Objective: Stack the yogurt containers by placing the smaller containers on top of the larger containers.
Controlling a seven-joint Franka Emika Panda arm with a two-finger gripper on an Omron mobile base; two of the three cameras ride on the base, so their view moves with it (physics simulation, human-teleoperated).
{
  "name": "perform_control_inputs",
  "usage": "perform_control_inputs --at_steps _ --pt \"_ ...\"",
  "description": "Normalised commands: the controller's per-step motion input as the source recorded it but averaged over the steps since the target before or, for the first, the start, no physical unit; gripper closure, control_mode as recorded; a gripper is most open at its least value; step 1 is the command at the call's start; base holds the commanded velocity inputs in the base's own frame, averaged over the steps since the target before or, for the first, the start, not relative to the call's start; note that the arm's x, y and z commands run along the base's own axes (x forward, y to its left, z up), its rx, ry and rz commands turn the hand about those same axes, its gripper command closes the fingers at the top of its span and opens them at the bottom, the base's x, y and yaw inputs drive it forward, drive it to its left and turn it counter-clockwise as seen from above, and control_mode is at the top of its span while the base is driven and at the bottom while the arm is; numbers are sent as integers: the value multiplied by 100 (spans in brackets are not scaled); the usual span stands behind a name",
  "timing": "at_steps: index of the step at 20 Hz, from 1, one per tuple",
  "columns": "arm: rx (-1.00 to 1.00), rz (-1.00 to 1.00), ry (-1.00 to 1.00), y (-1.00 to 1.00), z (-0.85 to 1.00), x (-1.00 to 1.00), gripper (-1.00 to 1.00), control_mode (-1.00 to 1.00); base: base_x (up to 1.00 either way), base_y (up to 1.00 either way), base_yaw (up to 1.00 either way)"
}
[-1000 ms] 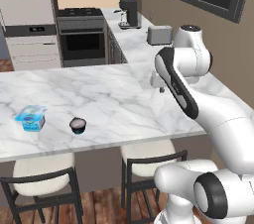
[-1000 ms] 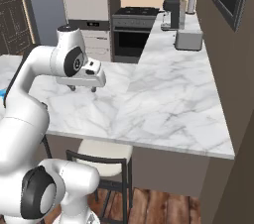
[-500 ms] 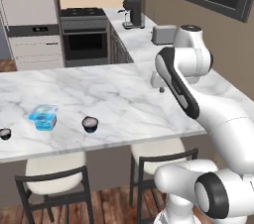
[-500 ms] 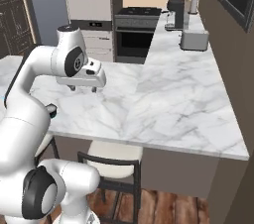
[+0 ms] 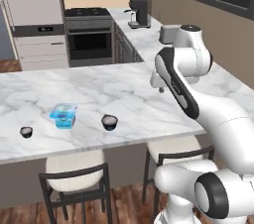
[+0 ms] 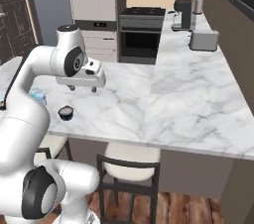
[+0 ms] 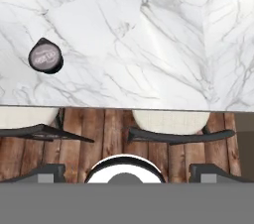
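Jaws spread over counter (image 5: 124,86), dark cup (image 5: 109,122) near front edge

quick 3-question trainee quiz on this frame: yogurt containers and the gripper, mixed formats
1. True or false: a dark cup already sits on the light-blue tub.
2. How many dark cups stand on the counter?
3. The gripper is: A) holding a cup B) holding nothing, above bare marble C) inside the tub.

Key
1. False: nothing is stacked on it.
2. Two: the larger cup right of the tub, the smaller cup left.
3. B
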Motion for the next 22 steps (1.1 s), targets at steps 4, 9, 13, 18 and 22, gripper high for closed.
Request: perform_control_inputs --at_steps 4,9,13,18,22 --pt "0 0 0 0 0 0 -100 100 0 51 -1" --pt "0 0 0 0 0 0 -100 100 0 47 0" --pt "0 0 0 0 0 0 -100 100 1 45 0" --pt "0 0 0 0 0 0 -100 100 8 52 0" --pt "0 0 0 0 0 0 -100 100 11 55 0"
